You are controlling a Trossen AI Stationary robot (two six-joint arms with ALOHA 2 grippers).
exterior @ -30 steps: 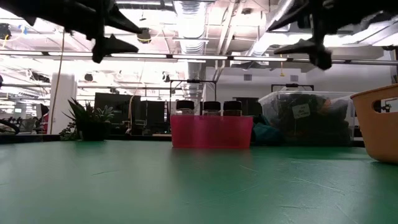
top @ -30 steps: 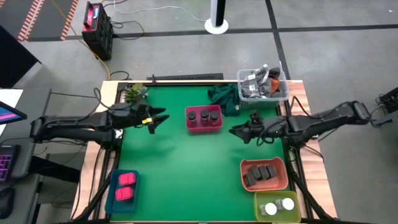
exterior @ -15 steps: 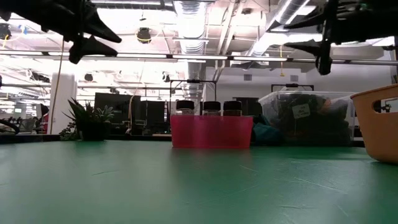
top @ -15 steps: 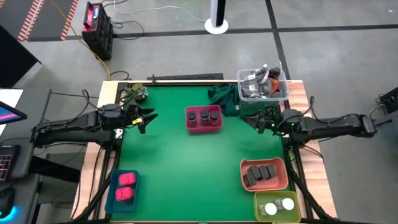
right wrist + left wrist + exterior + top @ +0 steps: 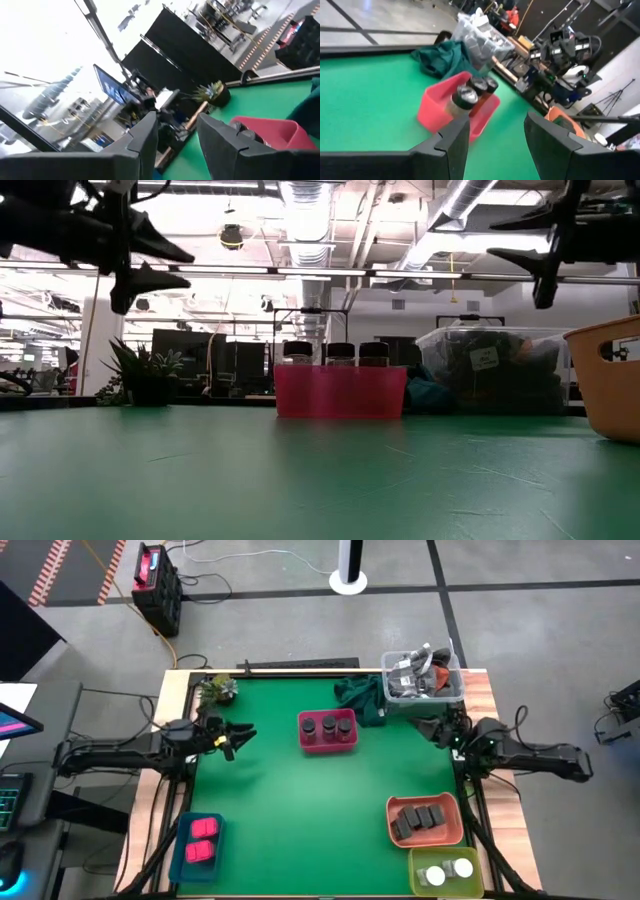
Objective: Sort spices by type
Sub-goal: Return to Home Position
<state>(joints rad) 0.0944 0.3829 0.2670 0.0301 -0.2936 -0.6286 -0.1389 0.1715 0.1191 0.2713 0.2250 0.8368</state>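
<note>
Both grippers are open, empty and above the table. My left gripper (image 5: 240,734) hangs by the left edge, left of the pink tray (image 5: 327,744); it also shows in the low view (image 5: 168,266) and the left wrist view (image 5: 496,131). My right gripper (image 5: 428,726) hangs by the right edge, below the clear tub (image 5: 422,678); it also shows in the low view (image 5: 520,240). Three dark brown jars (image 5: 328,725) stand in the pink tray. Pink packets (image 5: 202,839) lie in the blue tray. Dark grey boxes (image 5: 420,818) lie in the orange tray. White-capped jars (image 5: 448,871) stand in the green tray.
A dark green cloth (image 5: 360,695) lies at the far edge beside the tub. A small plant (image 5: 216,689) stands at the far left corner. The blue tray (image 5: 180,850) is at the near left; the orange tray (image 5: 458,830) and the green tray (image 5: 420,862) are at the near right.
My right gripper has drawn back from the middle of the table toward the right edge and the far side, staying open and empty. My left gripper has drawn back a little toward the left edge, also open and empty. Nothing on the table has moved.
</note>
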